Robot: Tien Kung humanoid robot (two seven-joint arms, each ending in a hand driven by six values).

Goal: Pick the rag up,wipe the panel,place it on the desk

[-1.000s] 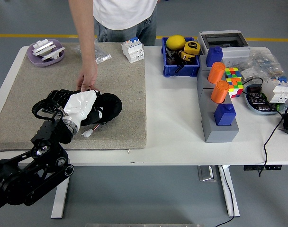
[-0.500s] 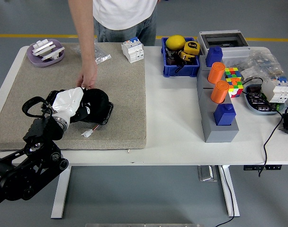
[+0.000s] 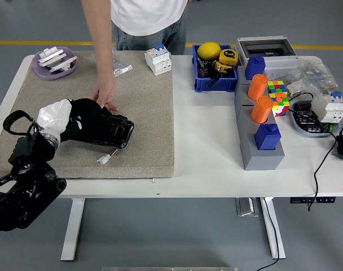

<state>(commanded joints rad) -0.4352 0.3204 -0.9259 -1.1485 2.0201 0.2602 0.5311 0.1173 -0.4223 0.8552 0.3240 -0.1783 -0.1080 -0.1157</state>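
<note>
My left arm (image 3: 25, 186) comes in from the lower left over the beige mat (image 3: 143, 113). My left hand (image 3: 81, 121), black-fingered, is curled on a black rag (image 3: 53, 116) and presses on the left end of the flat black panel (image 3: 112, 132). The panel lies on the mat, with a small white connector (image 3: 104, 159) on wires at its near edge. A person stands at the far side; the person's hand (image 3: 105, 93) rests on the mat, its fingertips at the panel's far edge. How much of the rag lies under my fingers is hidden.
A purple dish (image 3: 54, 62) sits at the mat's far left and a white breaker (image 3: 158, 59) at its far right. A blue bin (image 3: 215, 68), a grey stand (image 3: 260, 141) with orange cylinders, a colour cube (image 3: 277, 93) and cables fill the right side.
My left hand has slid left across the panel with the rag, uncovering the panel's right part. The person's hand has stayed at the panel's far edge.
</note>
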